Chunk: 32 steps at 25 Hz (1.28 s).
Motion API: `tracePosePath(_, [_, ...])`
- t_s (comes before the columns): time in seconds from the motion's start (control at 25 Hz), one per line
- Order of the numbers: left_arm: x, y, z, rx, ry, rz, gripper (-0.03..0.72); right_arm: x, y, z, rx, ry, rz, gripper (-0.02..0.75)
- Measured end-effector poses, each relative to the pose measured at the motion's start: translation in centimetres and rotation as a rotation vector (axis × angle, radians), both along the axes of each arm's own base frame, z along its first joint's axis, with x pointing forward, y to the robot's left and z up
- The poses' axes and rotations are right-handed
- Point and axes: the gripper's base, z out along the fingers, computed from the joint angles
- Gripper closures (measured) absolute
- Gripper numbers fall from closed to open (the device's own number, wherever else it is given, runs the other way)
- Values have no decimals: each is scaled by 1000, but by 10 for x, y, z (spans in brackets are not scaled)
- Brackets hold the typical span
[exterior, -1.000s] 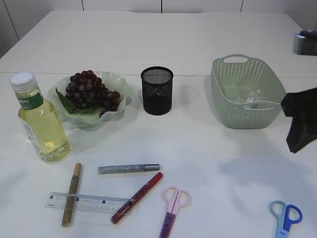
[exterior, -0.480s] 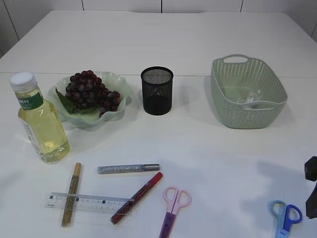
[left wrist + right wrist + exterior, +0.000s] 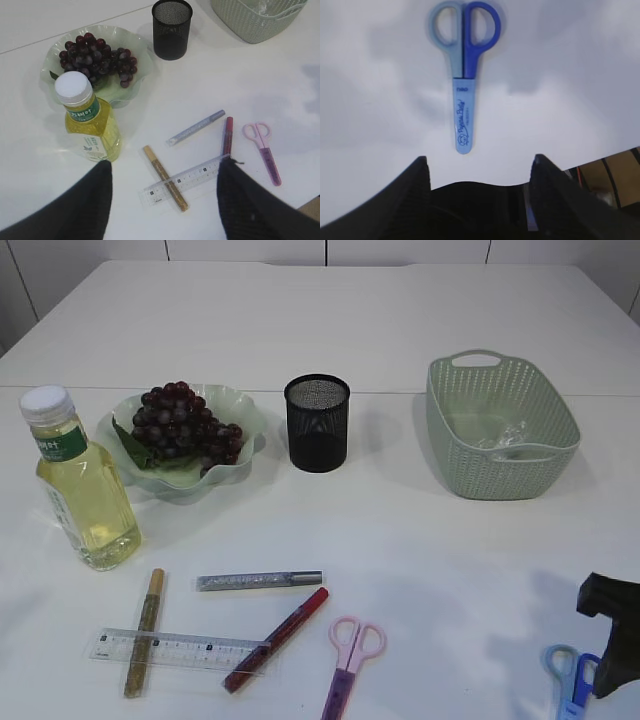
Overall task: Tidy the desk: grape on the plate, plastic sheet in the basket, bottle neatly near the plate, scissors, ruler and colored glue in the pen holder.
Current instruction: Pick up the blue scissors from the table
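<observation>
Grapes (image 3: 185, 425) lie on the pale green plate (image 3: 247, 412), and the bottle (image 3: 85, 490) of yellow liquid stands left of it. The black mesh pen holder (image 3: 317, 423) stands mid-table. A plastic sheet (image 3: 505, 435) lies in the green basket (image 3: 500, 470). In front lie the clear ruler (image 3: 190, 649), gold (image 3: 147, 620), silver (image 3: 258, 580) and red (image 3: 285, 630) glue sticks, and pink scissors (image 3: 350, 660). My right gripper (image 3: 480, 157) is open just short of the blue scissors (image 3: 465, 75). My left gripper (image 3: 164, 162) hangs open above the ruler (image 3: 200, 175); it is out of the exterior view.
The gold glue stick (image 3: 165, 177) lies across the ruler, and the red one (image 3: 227, 136) touches its end. The table's front edge runs close to the blue scissors (image 3: 572, 680). The right arm (image 3: 610, 630) covers part of them.
My right gripper has dropped from beside the basket to the front right corner, next to the blue scissors. Nothing on the table has moved.
</observation>
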Motion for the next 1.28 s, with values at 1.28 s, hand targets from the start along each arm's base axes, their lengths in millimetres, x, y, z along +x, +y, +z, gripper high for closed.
tracePosePath(1.28, [0, 0, 0, 1, 7, -1, 231, 49, 15, -63, -13, 90, 58, 242])
